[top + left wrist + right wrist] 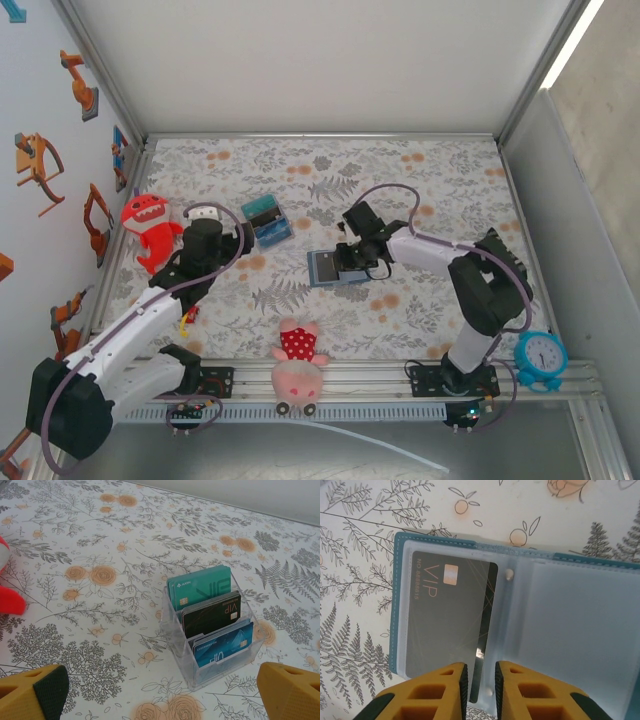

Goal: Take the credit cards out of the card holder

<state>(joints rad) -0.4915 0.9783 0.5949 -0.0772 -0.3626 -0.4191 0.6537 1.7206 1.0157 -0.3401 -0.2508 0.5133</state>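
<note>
Yellow fingers (451, 692) of the right gripper (481, 680) stand nearly together at the card holder's (570, 630) near edge. The slim gap between them lines up with the edge of a black VIP card (445, 625); whether they pinch it I cannot tell. The holder lies open and flat on the floral table cover (360, 525), with the card under one clear sleeve. To the holder's left stands a clear card stand (220, 672) with teal, black and blue cards upright. Beyond it from the holder, the left gripper (162, 695) hangs spread wide and empty. A pink plush toy (298, 365) lies between the holder and the arm bases.
</note>
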